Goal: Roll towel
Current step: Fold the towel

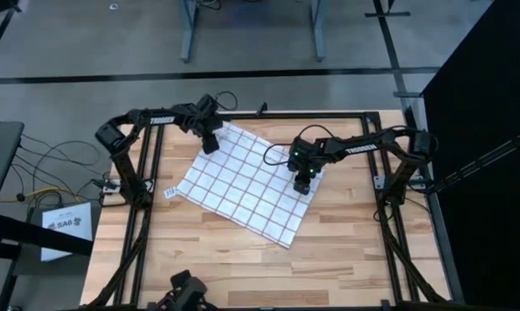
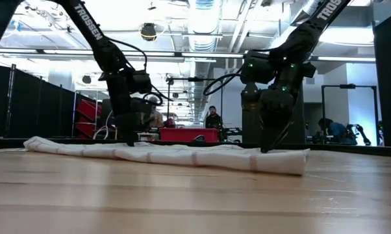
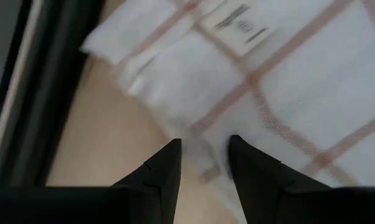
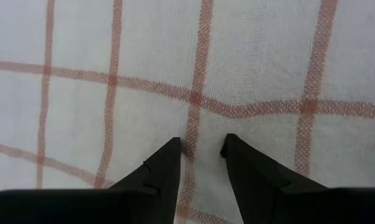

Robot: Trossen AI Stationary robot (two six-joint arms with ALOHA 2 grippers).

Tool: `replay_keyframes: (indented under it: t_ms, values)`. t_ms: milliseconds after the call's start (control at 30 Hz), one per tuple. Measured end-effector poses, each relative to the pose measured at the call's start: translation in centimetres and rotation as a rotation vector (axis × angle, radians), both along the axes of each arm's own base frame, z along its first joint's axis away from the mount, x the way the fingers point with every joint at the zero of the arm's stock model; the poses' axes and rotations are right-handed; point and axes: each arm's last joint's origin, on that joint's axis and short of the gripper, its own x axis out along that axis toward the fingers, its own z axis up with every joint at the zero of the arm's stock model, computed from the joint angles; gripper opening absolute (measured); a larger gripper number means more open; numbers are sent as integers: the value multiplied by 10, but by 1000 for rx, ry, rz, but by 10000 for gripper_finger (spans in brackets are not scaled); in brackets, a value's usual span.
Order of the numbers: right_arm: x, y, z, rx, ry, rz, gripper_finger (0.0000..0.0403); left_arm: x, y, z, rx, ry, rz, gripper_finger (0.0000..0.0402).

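The towel, white with a thin reddish grid, lies spread flat and turned diamond-wise on the wooden table. My left gripper points down at the towel's far corner, close to the hem and a sewn-in label. My right gripper points down just inside the towel's right corner. In both wrist views the fingers stand a narrow gap apart with cloth between them. In the low view both grippers reach down to the cloth. My left gripper comes from above, pointing down, and pinches the towel at its far-left edge, close to the far corner. How many layers it has cannot be told. The cloth there lies on the table. My right gripper pinches a small pucker of the towel's top surface between its two fingertips, near the right corner. The fingers point straight down. The grid lines bend slightly toward the pinch. The towel rests on the table, slack.
A black metal frame runs along the table's far edge and down both sides. A small white tag lies by the towel's left corner. Bare wood lies toward the near edge. People stand in the room beyond.
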Motion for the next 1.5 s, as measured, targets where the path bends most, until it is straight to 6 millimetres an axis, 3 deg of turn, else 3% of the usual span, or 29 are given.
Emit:
replay_keyframes:
  t_ms: [200, 300, 367, 500, 633, 767, 967, 1133, 1300, 1500]
  values:
    - [-1, 0, 26, -32, -28, -40, 117, 5, -7, 31, 11, -6, 34, 120]
    - [1, 5, 47, -51, -106, -45, 118, 11, -26, 45, -76, 6, 29, 120]
    - [-6, 12, 46, -37, -79, -40, 118, 13, -42, 51, -173, 2, 23, 120]
    - [-19, 25, 26, -21, -15, -24, 118, 14, -78, 36, -349, 61, -8, 120]
    - [-24, 27, 13, -24, -37, -6, 118, 10, -105, 1, -360, 87, 7, 120]
    - [-28, 22, 11, -32, -42, 35, 118, 5, -128, -17, -376, 62, 129, 120]
    - [-33, 13, 10, -66, -43, 126, 118, 9, -180, -8, -432, 40, 226, 120]
    - [-39, 6, 9, -85, -22, 181, 118, 14, -225, 6, -355, -11, 290, 120]
    - [-42, -2, 9, -106, -30, 211, 118, 16, -267, -3, -380, -65, 332, 120]
    - [-43, -14, 11, -142, -42, 225, 118, 18, -292, -7, -355, -129, 356, 120]
